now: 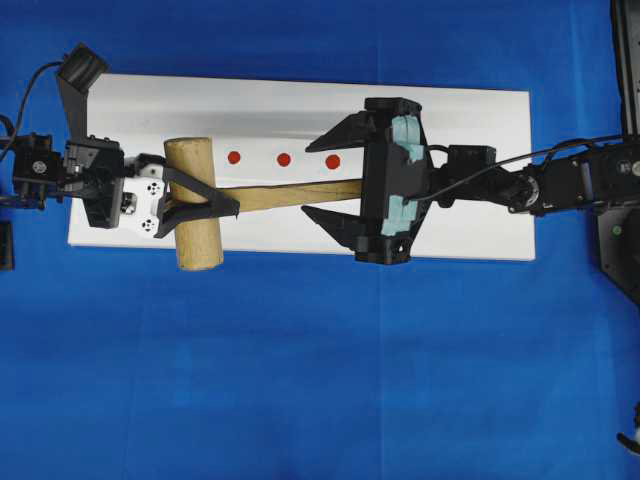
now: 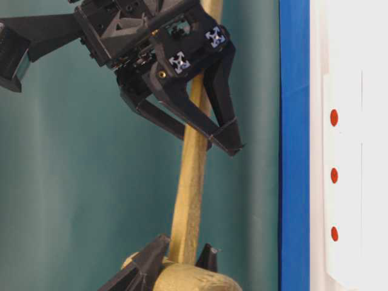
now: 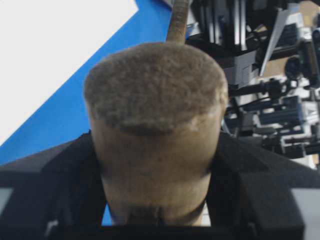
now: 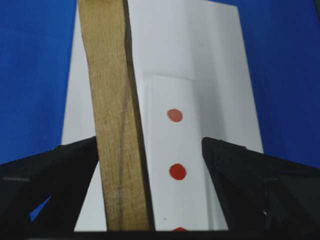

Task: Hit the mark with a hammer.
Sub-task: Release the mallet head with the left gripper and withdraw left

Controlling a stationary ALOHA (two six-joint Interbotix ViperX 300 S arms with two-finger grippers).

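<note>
1. We read no brand, label or writing anywhere; the only markings are three red dots (image 1: 283,159) in a row on the white board (image 1: 480,120).
2. The right gripper (image 1: 328,179) hides the handle's far end in the overhead view, and the left wrist view is blurred.
3. The hammer (image 1: 192,204) is light wood, with a thick cylindrical head and a flat, squared handle.
4. It is held above the board's left part, beside the dots.
5. The left gripper (image 1: 205,205) is clamped on the hammer at its head; the right gripper's jaws stand apart around the handle.
</note>
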